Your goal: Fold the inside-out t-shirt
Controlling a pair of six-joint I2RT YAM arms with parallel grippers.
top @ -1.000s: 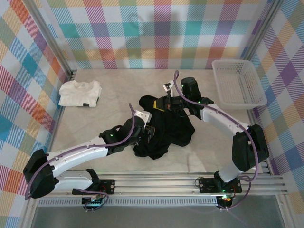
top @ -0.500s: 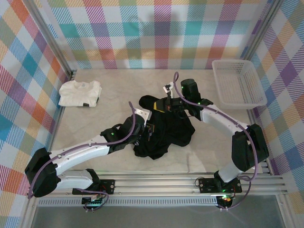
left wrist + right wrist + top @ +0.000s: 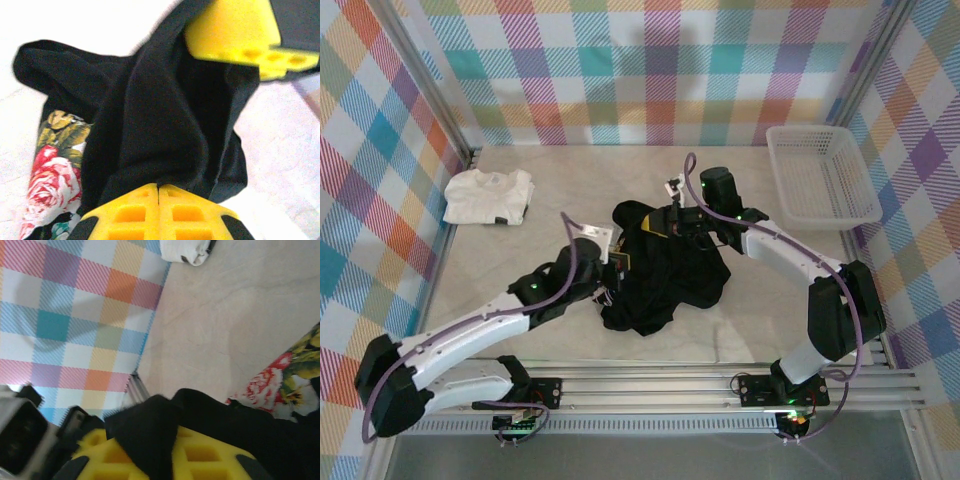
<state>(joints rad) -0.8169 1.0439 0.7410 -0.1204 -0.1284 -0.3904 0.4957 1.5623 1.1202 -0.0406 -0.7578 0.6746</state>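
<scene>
While the inside-out t-shirt (image 3: 670, 275) is lying bunched at the middle of the table (image 3: 520, 230), its floral print (image 3: 50, 175) is showing along one fold. The left gripper (image 3: 616, 268) is pinching the cloth's nine o'clock edge with its jaws pressed together, and its arm is stretching in low from seven o'clock. The right gripper (image 3: 668, 222) is sitting at the shirt's twelve o'clock edge with black cloth draping over its pads (image 3: 190, 467). Whether it is clamping cannot be told. Its arm is bending in from four o'clock.

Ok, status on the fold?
Left gripper shut on the black t-shirt, left edge. Right gripper at its far edge, grip unclear. It lies bunched mid-table. White shirt, basket stand apart.
</scene>
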